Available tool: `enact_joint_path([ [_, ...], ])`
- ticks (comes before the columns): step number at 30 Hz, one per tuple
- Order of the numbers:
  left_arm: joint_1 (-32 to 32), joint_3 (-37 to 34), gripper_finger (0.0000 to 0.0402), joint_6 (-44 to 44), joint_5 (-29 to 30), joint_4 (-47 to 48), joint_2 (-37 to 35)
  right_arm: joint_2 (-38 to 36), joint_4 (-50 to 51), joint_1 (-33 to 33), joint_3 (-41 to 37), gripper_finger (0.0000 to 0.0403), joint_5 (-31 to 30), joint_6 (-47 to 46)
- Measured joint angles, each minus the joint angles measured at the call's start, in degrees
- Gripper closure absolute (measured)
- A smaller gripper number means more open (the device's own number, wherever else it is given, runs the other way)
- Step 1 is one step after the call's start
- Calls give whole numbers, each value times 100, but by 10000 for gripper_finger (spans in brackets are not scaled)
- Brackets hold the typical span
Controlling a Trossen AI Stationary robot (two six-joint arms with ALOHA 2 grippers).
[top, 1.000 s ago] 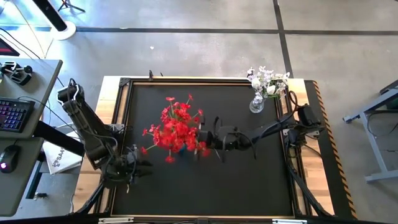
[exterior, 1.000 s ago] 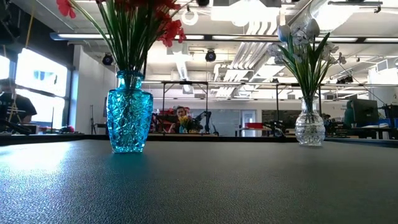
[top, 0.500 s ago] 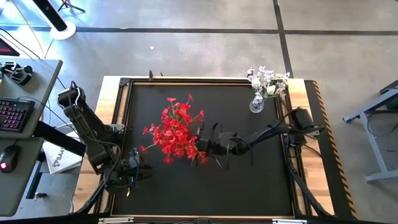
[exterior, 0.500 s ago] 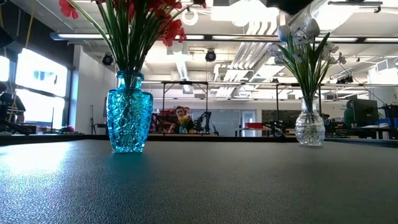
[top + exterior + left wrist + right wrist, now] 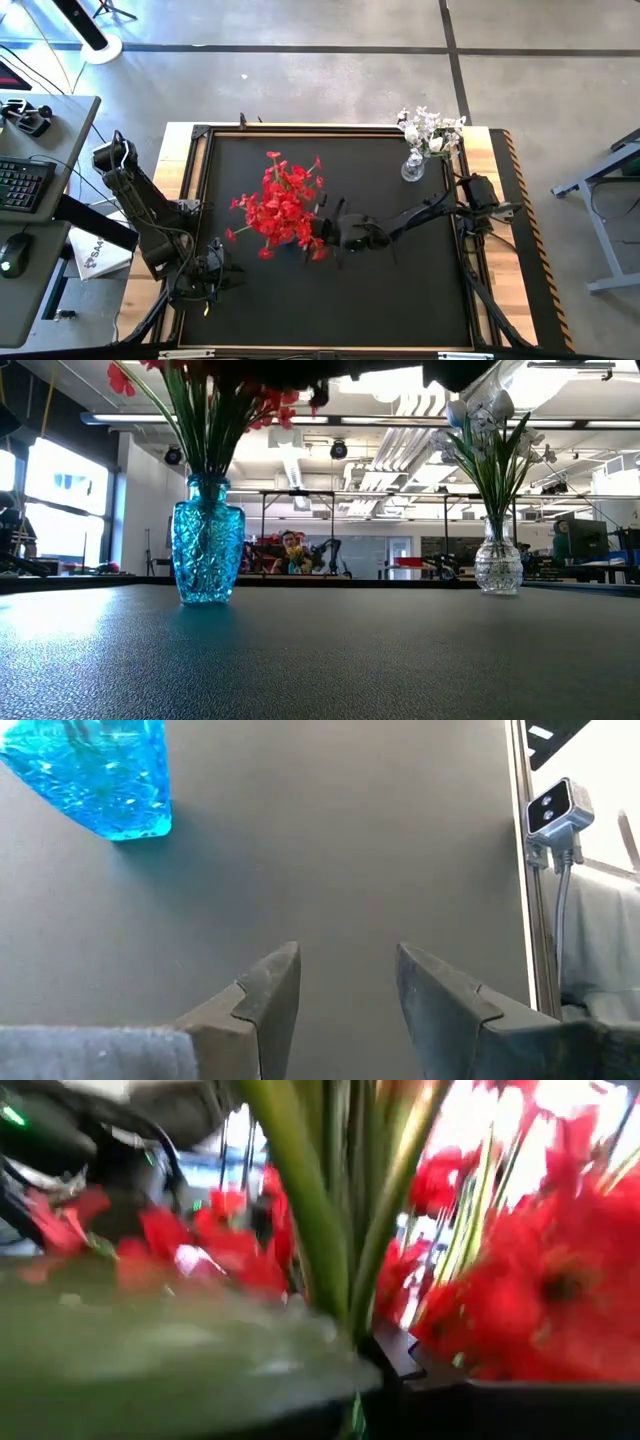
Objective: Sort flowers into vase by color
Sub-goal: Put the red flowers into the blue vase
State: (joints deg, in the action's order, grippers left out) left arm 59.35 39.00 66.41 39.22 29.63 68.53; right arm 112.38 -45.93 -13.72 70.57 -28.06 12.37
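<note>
A bunch of red flowers (image 5: 280,205) stands in a blue glass vase (image 5: 208,540) near the middle of the black table; their green stems (image 5: 210,430) rise out of its neck. My right gripper (image 5: 322,232) reaches in level from the table's right, shut, at the right side of the bunch and above the vase's mouth. Its dark underside (image 5: 400,368) shows at the top of the low view. My left gripper (image 5: 345,980) stands open over bare table near the front left corner (image 5: 222,275), with the blue vase (image 5: 95,775) farther off. My right gripper is shut on a green stem (image 5: 350,1295) of a red flower, which runs down to where the dark fingers (image 5: 405,1365) meet. The fingers come level from the table's right. The stem stands roughly upright among the other stems. Blur hides how far back it sits.
A clear glass vase (image 5: 497,565) with white flowers (image 5: 430,130) stands at the table's far right corner. A small camera on a post (image 5: 555,810) sits at the table's edge beside my left gripper. People show in the room beyond the table.
My right gripper has gone toward the table's left and down, in against the red bunch, and its underside has come into the top of the low view. The red blossoms have shifted a little toward the left.
</note>
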Motion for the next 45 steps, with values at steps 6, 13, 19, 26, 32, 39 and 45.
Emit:
enact_joint_path([
  [6, -2, 0, 250, 101, -215, -6, -2, 0, 1367, 247, 356, 403, 577, -951],
  [13, 0, 0, 250, 200, -564, 4, -2, 0, 2371, 112, 848, 403, 693, -953],
  [19, -2, 0, 250, 90, -527, 11, -2, -4, 3719, 53, 1430, 403, 690, -1452],
  [26, 0, 0, 250, 85, -520, 11, -2, -11, 4103, 276, 1498, 403, 690, -2234],
  [32, 0, 0, 250, 20, -480, 10, -2, -11, 4670, 376, 1492, 388, 670, -2687],
  [39, -2, 2, 250, 14, -399, 9, -2, -10, 4770, 247, 1488, 316, 716, -2698],
  [45, -2, 2, 250, -246, 10, 8, 0, -82, 5102, 106, 1488, 267, 720, -2702],
])
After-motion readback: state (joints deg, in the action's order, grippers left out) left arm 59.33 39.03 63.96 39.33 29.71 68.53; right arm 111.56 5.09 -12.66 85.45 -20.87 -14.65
